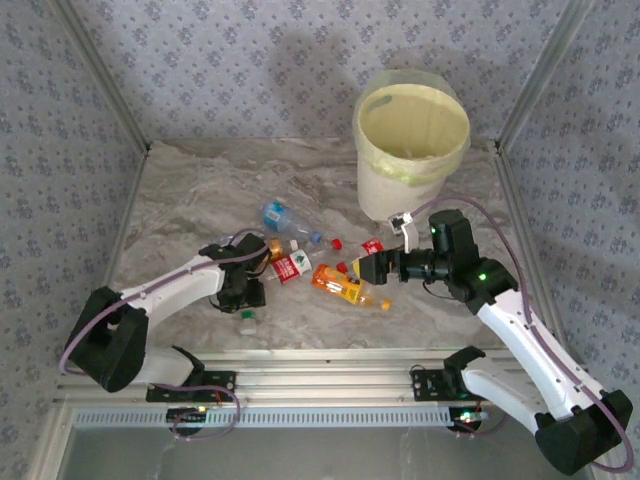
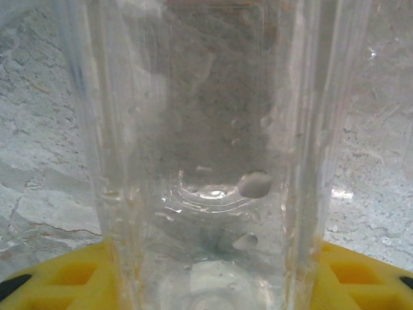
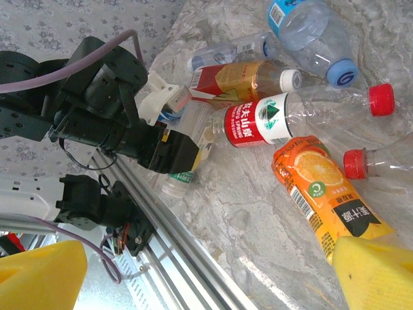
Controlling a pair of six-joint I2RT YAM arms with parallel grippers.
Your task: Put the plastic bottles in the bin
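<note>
The left pincer [image 2: 206,278] is closed on a clear empty plastic bottle [image 2: 206,129]. Its yellow pads [image 2: 58,274] press against the bottle's two side walls, low over the grey marbled desk [image 1: 190,200].

The right pincer [image 3: 206,255] stands wide, with only bare desk between its yellow fingers. One finger overlaps the cap end of an orange-labelled juice bottle [image 3: 319,187] lying on its side; whether they touch cannot be told.

Just beyond that bottle lies a clear bottle with a red and white label [image 3: 258,119] and a red cap. Beside it is a brown tea bottle with a white cap [image 3: 242,77], and farther out a clear bottle with a blue label and blue cap [image 3: 313,35]. These plastic bottles lie flat in one loose heap at mid-desk, between the two pincers.

The large round cream-white bin [image 1: 385,185], lined with a pale yellow-green bag, stands upright at the far right of the desk. It is just behind the right pincer and well apart from the left.
</note>
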